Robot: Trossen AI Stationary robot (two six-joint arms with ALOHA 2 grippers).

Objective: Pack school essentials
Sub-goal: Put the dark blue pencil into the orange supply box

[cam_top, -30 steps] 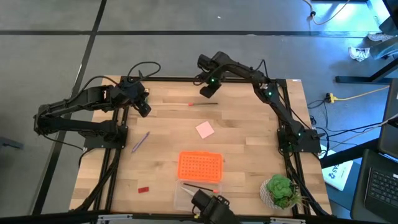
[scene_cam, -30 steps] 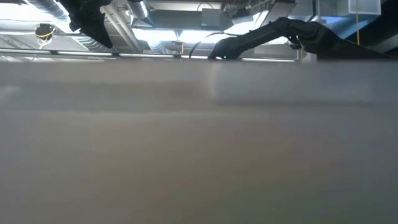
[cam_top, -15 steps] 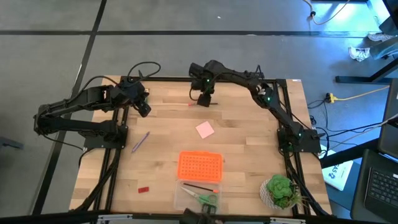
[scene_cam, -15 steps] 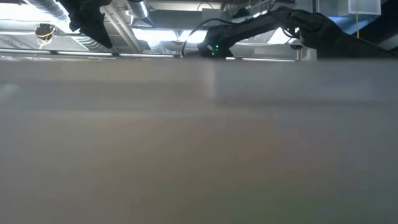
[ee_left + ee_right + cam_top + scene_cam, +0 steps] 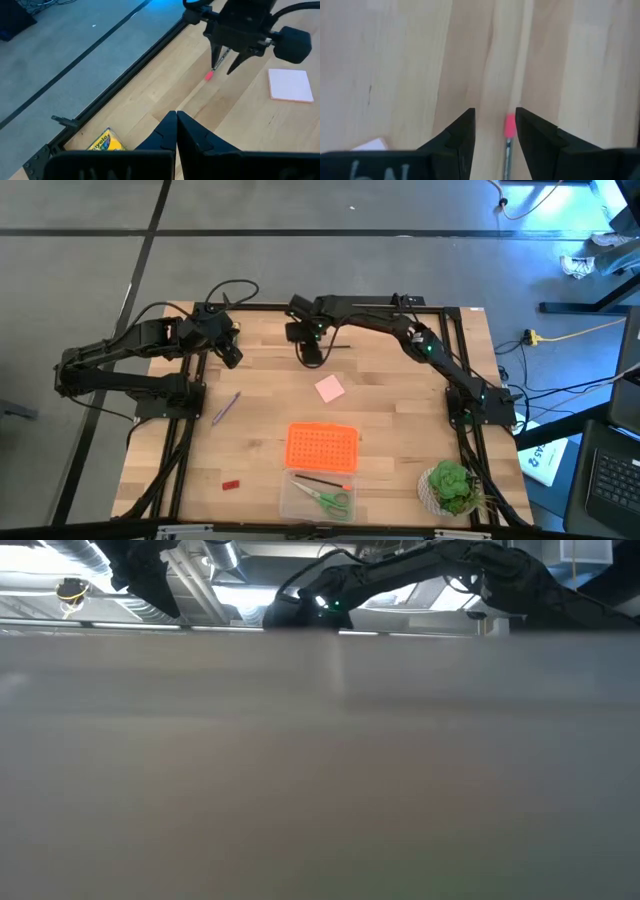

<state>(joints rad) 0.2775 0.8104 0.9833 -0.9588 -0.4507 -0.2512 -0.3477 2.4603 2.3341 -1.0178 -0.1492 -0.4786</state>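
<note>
Two arms work over the bench [image 5: 400, 430]. The right end effector [image 5: 311, 352] hangs narrowly parted above one red-tipped pencil [image 5: 509, 131] near the far edge. The left end effector [image 5: 231, 355] waits closed. One pink pad [image 5: 330, 388], one purple pen [image 5: 226, 407], one red block [image 5: 231, 483]; one pair of scissors [image 5: 326, 499] lies in the clear box [image 5: 292, 502].

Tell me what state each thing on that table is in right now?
Right gripper: open, fingers either side of the pencil's pink end.
Pencil: lying flat on the table.
Left gripper: shut, empty, waiting at the table's far left.
Clear box: open, scissors inside.
Orange lid: off, flat beside the box.
Scissors: lying in the box.
Pink pad: flat on the table.
Purple pen: lying loose.
</note>
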